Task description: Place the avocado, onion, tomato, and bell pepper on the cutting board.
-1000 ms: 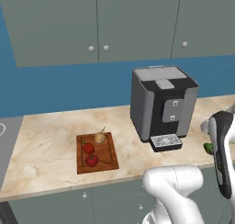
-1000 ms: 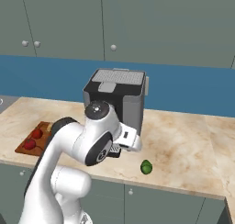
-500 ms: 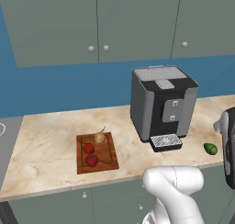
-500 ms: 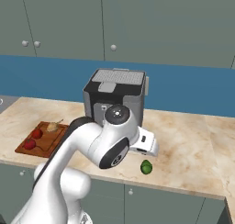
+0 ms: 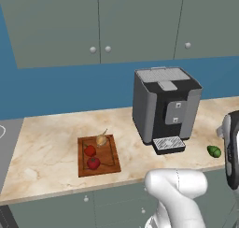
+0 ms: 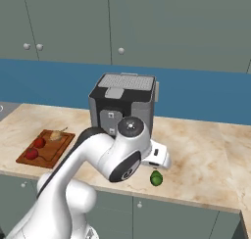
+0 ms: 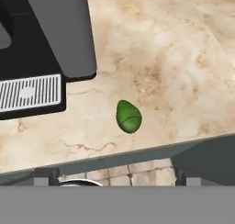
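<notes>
left base: avocado (image 5: 214, 151) near counter (image 5: 46, 143) front edge, right of coffee machine (image 5: 164, 109); onion (image 5: 101, 139) on cutting board (image 5: 97, 155) | right base: avocado (image 6: 156, 178) by edge, bare marble rightward | hand: avocado (image 7: 128, 116) lies free, gripper spread wide | no readable writing

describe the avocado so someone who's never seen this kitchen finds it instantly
Find the grey coffee machine on the marble counter. To its right, near the counter's front edge, lies the avocado alone. It is small, glossy, green and egg-shaped, unlike the red and tan produce on the cutting board.
</notes>
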Controlling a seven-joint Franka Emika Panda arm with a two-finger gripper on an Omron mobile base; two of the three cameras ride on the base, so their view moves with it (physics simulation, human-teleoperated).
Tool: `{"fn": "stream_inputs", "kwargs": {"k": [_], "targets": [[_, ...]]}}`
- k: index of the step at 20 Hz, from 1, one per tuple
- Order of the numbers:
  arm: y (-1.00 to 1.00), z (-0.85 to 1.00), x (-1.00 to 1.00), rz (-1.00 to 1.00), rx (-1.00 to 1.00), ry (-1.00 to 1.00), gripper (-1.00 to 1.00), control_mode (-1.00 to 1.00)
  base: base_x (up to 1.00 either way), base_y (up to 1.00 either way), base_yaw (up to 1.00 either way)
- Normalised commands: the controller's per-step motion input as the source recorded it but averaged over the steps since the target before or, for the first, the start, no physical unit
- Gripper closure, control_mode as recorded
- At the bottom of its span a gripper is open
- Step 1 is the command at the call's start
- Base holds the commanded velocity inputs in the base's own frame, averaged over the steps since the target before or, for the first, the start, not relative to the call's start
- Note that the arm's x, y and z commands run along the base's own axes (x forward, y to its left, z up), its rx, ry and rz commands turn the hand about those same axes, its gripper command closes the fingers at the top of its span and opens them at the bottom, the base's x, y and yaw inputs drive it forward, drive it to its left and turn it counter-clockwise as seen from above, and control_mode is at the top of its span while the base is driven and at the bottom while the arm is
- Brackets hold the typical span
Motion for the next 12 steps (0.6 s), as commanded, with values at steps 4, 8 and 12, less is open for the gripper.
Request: {"fn": "stream_inputs", "kwargs": {"k": [4,8,12], "targets": [[0.00,-0.28,0.34,0.00,-0.01,0.06,-1.00,-1.00,0.00,0.00,0.00],[-0.10,-0.21,0.35,0.00,0.00,0.06,-1.00,-1.00,0.00,0.00,0.00],[-0.20,-0.08,0.23,0.00,0.00,0.00,-1.00,-1.00,0.00,0.00,0.00]]}}
